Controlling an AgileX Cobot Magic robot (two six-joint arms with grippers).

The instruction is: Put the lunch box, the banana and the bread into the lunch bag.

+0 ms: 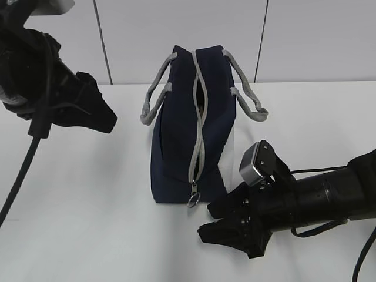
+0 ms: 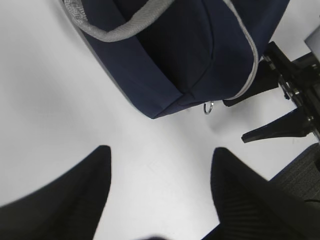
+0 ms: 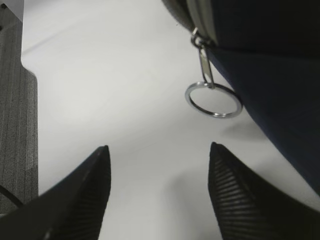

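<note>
The navy lunch bag (image 1: 182, 141) stands in the middle of the white table, its grey zipper (image 1: 200, 117) running over the top and down the near end to a ring pull (image 1: 194, 201). The zipper gapes in a narrow slit near the top. Lunch box, banana and bread are out of view. My right gripper (image 1: 207, 222) lies low at the bag's near right corner, open and empty, with the ring pull (image 3: 214, 100) just beyond its fingertips (image 3: 215, 150). My left gripper (image 1: 106, 120) hovers open and empty to the bag's left, apart from it; its own view shows the bag (image 2: 190, 45).
The bag's grey strap handles (image 1: 154, 100) droop to both sides. A white wall with dark seams rises behind the table. In the left wrist view the right gripper (image 2: 235, 120) shows beside the ring pull (image 2: 209, 107). A dark ribbed panel (image 3: 15, 125) fills the right wrist view's left edge.
</note>
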